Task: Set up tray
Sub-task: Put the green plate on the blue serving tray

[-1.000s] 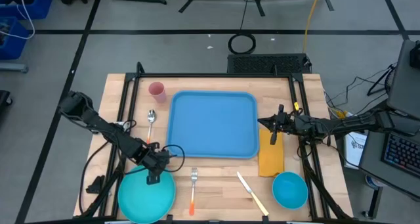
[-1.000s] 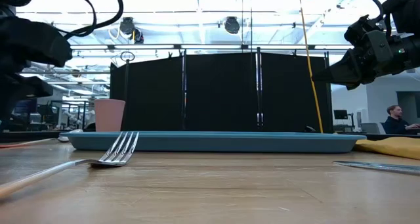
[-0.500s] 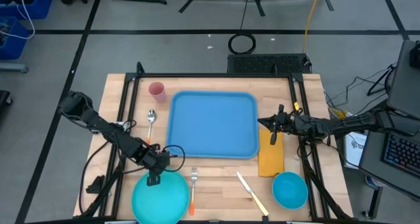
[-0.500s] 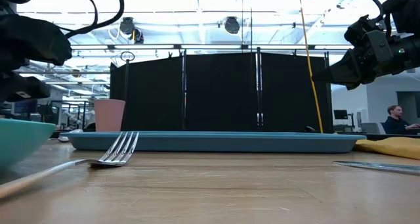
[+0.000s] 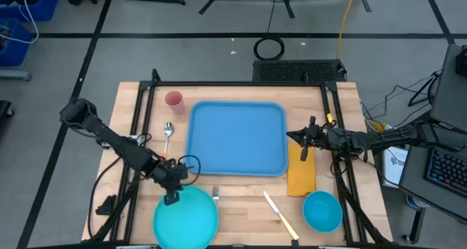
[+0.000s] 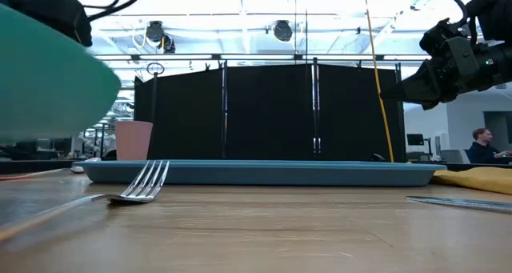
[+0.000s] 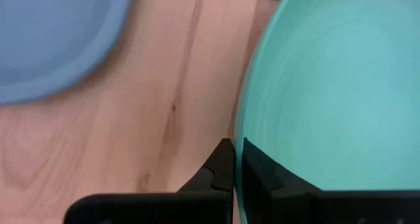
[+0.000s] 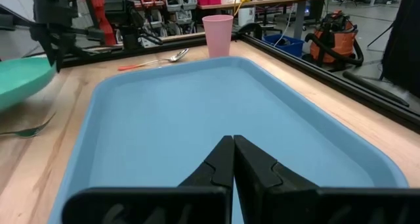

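Wooden counter [image 5: 241, 198] in a lab bay, dark screen behind, a person seated at a desk well off to one side. At its centre lies the tray [image 5: 237, 138], flat and bare, long sides running toward nine and three o'clock.

Handling, as judged: moulded plastic, light, stiff enough to hold shape, smooth and likely slippery; not fragile. Its raised rim is the only purchase, best pinched at mid-edge.

Left gripper [image 5: 171, 194], at seven o'clock of the tray, has its fingers [image 7: 223, 168] clamped on the rim of the plate [image 5: 186, 216], which hangs tilted clear of the wood. Right gripper [image 5: 300, 141] hovers over the tray's three o'clock edge, fingers [image 8: 220, 161] pressed together, holding nothing.

Count: one tray, one plate, one pink cup [image 5: 174, 100], one spoon [image 5: 168, 131], one fork [image 6: 144, 181], one knife [image 5: 279, 215], one blue bowl [image 5: 322, 210], one yellow napkin [image 5: 300, 176]
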Motion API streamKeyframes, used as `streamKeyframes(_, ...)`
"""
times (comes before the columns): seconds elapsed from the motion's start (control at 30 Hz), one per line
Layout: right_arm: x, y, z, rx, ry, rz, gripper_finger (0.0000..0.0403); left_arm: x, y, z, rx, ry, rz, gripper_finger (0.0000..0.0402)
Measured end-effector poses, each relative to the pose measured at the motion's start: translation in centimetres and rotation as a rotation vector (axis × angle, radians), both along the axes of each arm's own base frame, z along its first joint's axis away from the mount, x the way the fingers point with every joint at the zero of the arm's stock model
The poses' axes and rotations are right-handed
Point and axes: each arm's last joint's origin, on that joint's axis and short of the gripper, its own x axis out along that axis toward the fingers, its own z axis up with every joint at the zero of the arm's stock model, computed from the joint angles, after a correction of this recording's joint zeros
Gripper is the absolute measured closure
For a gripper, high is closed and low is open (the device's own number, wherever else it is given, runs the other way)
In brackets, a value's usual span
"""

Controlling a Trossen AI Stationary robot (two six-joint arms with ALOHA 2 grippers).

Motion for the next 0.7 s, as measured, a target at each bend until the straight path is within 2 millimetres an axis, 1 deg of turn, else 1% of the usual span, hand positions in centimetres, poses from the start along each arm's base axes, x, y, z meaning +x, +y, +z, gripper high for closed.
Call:
streamKeyframes(0.13, 0.0, 0.0, 0.0, 0.007, -0.001, -0.001, 0.0403, -0.2, 0.5, 1.0, 0.013, -0.068, 0.037, 0.0396)
streamKeyframes(0.3, 0.0, 0.0, 0.0, 0.020, -0.004, -0.004, 0.0403, -0.2, 1.5, 2.2, 0.031, -0.158, 0.134, 0.0396)
streamKeyframes(0.43, 0.0, 0.0, 0.0, 0.020, -0.004, -0.004, 0.0403, 0.0, 2.7, 2.8, 0.056, -0.207, 0.286, 0.0396)
streamKeyframes(0.6, 0.0, 0.0, 0.0, 0.020, -0.004, -0.004, 0.0403, 0.8, 4.4, 2.8, 0.072, -0.230, 0.508, 0.0396)
streamKeyframes(0.7, 0.0, 0.0, 0.0, 0.020, -0.004, -0.004, 0.0403, 1.3, 5.6, 2.7, 0.067, -0.227, 0.607, 0.0396)
